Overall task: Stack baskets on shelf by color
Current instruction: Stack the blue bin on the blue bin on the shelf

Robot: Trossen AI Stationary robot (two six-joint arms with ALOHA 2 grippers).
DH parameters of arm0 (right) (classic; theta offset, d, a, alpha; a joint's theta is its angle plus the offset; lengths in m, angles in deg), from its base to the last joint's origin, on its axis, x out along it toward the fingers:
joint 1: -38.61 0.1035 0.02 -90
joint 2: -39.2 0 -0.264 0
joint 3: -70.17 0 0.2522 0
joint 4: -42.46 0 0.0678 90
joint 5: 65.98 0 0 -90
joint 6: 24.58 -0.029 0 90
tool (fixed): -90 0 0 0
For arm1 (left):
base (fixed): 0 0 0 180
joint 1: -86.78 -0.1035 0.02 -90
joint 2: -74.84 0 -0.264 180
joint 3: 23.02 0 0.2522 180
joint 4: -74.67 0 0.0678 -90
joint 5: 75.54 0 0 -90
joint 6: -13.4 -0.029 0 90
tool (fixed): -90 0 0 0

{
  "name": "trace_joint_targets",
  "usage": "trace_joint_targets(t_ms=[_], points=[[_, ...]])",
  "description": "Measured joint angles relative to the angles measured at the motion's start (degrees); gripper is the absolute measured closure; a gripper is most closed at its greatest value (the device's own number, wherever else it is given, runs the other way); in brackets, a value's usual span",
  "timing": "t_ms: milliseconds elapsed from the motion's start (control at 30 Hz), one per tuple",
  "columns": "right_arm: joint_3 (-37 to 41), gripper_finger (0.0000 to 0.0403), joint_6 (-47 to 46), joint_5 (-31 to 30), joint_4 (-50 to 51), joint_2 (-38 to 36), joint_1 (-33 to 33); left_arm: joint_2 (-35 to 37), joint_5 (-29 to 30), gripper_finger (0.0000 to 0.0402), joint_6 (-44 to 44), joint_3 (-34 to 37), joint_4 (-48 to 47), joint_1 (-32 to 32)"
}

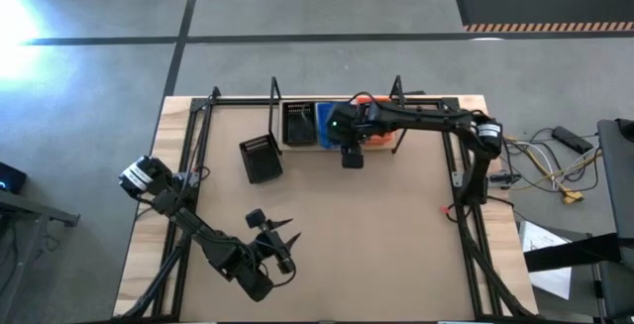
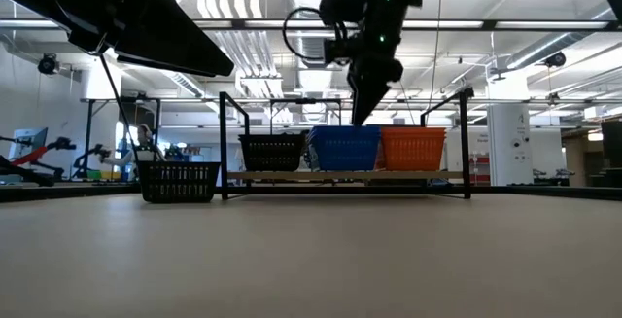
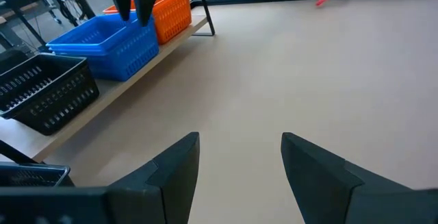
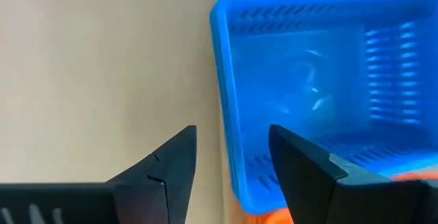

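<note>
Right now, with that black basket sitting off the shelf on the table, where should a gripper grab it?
Probably from straight above, on a long rim wall. The loose black basket sits upright and open-topped on the table, left of the shelf, nothing touching it. One finger could drop inside, one outside, pinching the thin mesh wall.

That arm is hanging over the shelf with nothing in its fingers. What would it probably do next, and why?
Probably close on the blue basket's rim to adjust it. The right gripper hovers open and empty over the blue basket; black, blue and orange baskets already sit on the shelf, so the blue one may only need adjusting.
</note>
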Motion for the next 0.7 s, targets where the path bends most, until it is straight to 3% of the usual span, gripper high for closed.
trace_joint_targets(t_ms=[200,567,700], points=[[1.78,0.0250,-0.08,1.24,-2.43,1.41,-1.93,0.00,0.00,0.0210,-0.01,0.00,0.02,-0.02],[1.67,0.0380,-3.73,1.46,-3.44,2.27,-2.69,0.00,0.00,0.0210,-0.01,0.00,0.10,-0.04],[1.65,0.0386,-5.54,1.42,-3.36,2.25,-2.86,0.00,0.00,0.0210,-0.02,0.00,0.20,-0.04]])
